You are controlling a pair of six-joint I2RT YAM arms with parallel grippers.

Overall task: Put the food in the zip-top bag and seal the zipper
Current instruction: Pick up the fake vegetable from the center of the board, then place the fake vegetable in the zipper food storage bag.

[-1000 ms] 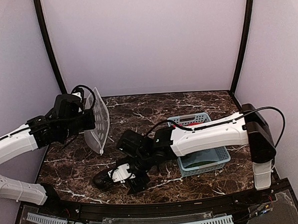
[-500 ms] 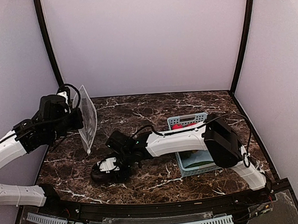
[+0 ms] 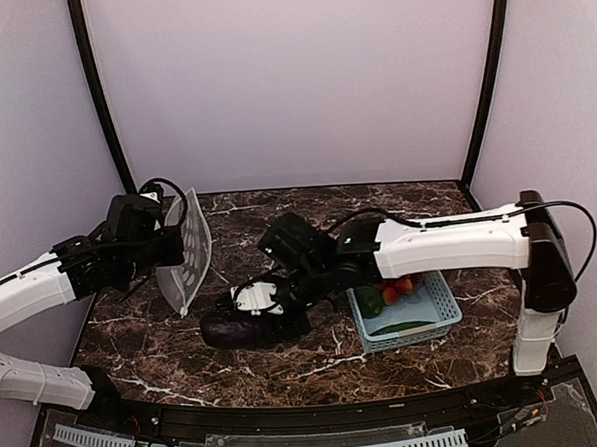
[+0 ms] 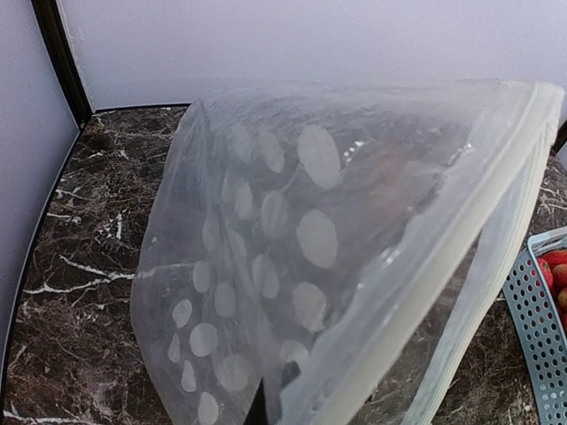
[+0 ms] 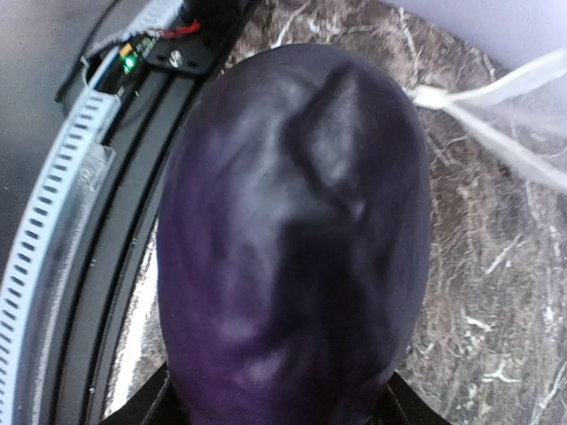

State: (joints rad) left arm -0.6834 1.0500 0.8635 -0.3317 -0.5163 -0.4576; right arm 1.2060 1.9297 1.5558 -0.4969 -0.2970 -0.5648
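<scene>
The dark purple eggplant (image 3: 232, 332) is held in my right gripper (image 3: 260, 308), low over the table left of the basket; it fills the right wrist view (image 5: 292, 239), with the gripper (image 5: 283, 418) shut round its base. My left gripper (image 3: 172, 246) is shut on the clear white-dotted zip-top bag (image 3: 186, 253), holding it up on edge at the left. The bag (image 4: 292, 248) fills the left wrist view, its whitish zipper strip (image 4: 496, 239) along the right edge; no slider shows. Red pieces (image 3: 402, 288) and a green cucumber (image 3: 404, 327) lie in the basket.
The light-blue slotted basket (image 3: 438, 314) stands at the right of the table, under the right arm; its corner shows in the left wrist view (image 4: 539, 310). The black front rail with a white ribbed strip (image 5: 53, 266) runs close beside the eggplant. Dark posts stand at the back corners.
My right gripper has closed on the eggplant. My left arm swung the bag left, then back to the right, nearer the eggplant.
</scene>
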